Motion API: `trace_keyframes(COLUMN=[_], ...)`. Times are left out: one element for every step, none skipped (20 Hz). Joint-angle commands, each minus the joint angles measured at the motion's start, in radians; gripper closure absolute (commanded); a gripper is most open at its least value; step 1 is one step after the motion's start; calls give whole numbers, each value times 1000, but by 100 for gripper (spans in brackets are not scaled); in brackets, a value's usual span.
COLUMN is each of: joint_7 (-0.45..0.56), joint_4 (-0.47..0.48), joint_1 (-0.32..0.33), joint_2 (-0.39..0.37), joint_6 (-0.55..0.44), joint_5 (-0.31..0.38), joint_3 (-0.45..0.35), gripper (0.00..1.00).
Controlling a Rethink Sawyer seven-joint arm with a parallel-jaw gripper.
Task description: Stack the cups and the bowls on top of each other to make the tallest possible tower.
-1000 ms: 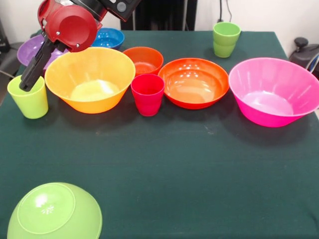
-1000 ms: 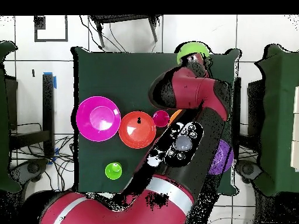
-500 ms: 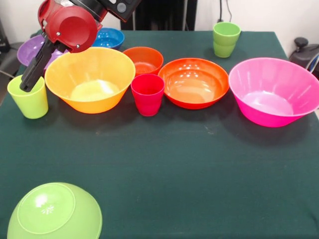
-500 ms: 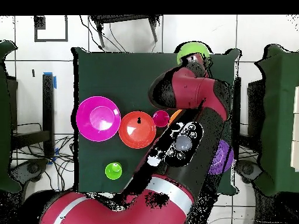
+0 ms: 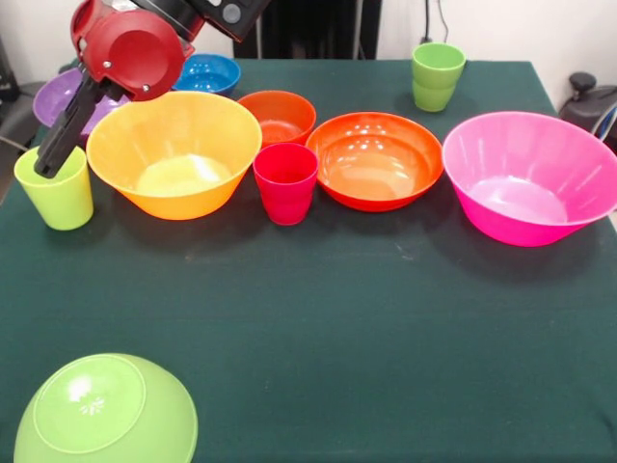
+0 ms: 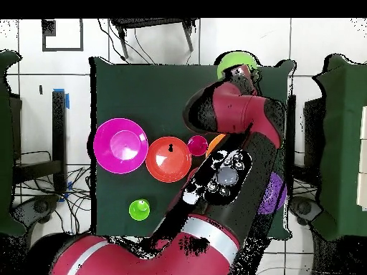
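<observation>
— Gripper [image 5: 48, 162] hangs above the light green cup [image 5: 56, 188] at the bench's [image 5: 386, 318] edge; it's not clamped.
— Nothing's stacked: lime green bowl [image 5: 104, 410] sits rim-down, alone, well apart from the pink bowl [image 5: 530, 178].

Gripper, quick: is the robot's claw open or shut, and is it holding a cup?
Gripper: cannot be told if open or shut; its tip hangs above the green cup, and it isn't holding it.
</observation>
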State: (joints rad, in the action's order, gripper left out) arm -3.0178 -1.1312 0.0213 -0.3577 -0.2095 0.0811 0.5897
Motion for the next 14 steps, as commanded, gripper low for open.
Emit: trace_keyframes(joint_7=[-11, -7, -5, -3, -5, -7, -5, 1, 2, 7, 9, 4, 1, -7], joint_4=[3, 15, 23, 35, 43, 52, 53, 51, 49, 47, 45, 45, 45, 52], joint_1=[34, 40, 41, 46, 45, 44, 45, 43, 38, 34, 27, 17, 11, -1], joint_2=[27, 26, 26, 26, 29, 32, 32, 27, 26, 15, 12, 12, 12, 18], joint_6=[-79, -97, -109, -131, -140, -150, -152, -166, -172, -195, -210, -223, -230, -246], joint_5=[-36, -45, -52, -63, -68, -73, -76, -76, -76, -77, -75, -75, -76, -75], joint_3=[-125, -126, -123, -126, -120, -113, -112, -105, -95, -83, -68, -49, -41, -17], gripper=[100, 100, 100, 100, 100, 100, 100, 100, 100, 100, 100, 100, 100, 100])
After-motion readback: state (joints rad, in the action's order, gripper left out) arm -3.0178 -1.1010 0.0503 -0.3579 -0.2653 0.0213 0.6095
